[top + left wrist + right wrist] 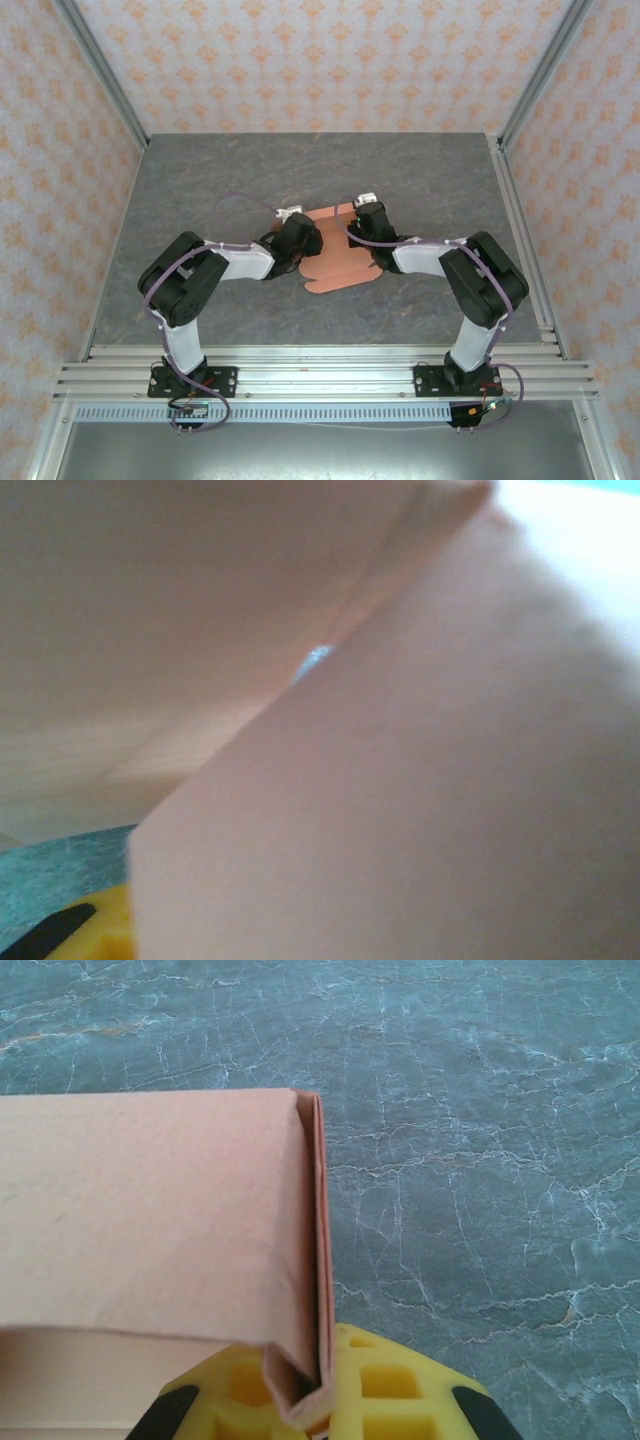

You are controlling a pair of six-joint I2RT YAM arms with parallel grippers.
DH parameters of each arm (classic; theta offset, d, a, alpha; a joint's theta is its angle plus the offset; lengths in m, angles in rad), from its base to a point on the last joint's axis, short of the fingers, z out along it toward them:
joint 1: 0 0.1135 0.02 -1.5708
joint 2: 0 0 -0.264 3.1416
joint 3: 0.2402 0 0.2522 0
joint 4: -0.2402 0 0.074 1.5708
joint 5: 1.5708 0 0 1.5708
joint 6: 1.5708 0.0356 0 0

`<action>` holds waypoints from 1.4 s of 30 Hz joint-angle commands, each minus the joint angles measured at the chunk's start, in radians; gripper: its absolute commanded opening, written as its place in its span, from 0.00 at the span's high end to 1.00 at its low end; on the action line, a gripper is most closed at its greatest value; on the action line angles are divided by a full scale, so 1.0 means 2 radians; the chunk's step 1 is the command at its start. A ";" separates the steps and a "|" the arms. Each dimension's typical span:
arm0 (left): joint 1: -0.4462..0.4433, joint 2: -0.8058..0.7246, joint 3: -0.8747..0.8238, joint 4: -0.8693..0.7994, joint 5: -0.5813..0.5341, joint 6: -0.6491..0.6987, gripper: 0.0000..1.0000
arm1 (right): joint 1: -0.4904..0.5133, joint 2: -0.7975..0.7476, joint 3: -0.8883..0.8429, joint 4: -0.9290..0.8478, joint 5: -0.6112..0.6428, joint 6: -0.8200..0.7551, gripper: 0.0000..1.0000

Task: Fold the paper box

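We see the salmon-orange thin-card paper box (335,265) mid-table on the grey marbled tabletop (200,200), partly folded, rounded tabs toward the near edge. The right gripper (318,1400) is clenched on the box's doubled-over side wall, which sits between its yellow pads (400,1390). The left gripper (305,243) is at the box's left edge, with blurred card right against its camera, so we can't tell whether it grips.

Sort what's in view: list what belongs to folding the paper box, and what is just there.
Part of the job:
- paper box, partly folded
- right pincer, shut on a folded wall of the box
- left pincer, at the card's left side

Just there:
- grey table
- patterned walls
- aluminium rails at the near edge
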 commanded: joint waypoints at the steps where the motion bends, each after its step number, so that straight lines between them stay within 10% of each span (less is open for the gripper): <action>1: -0.006 -0.040 -0.020 -0.003 0.021 0.018 0.54 | 0.003 0.012 0.012 -0.004 0.010 0.008 1.00; 12: -0.012 -0.192 -0.101 -0.073 0.082 0.067 0.36 | 0.003 0.018 0.017 -0.008 0.015 0.009 1.00; 22: 0.068 -0.364 -0.153 -0.160 -0.050 0.134 0.43 | 0.003 0.021 0.022 -0.011 0.009 0.009 1.00; 30: 0.164 -0.250 -0.116 -0.103 -0.027 0.132 0.64 | 0.003 0.024 0.022 -0.011 0.004 0.009 1.00; 42: 0.182 -0.089 -0.048 -0.001 0.050 0.163 0.76 | 0.003 0.035 0.031 -0.016 0.001 0.006 1.00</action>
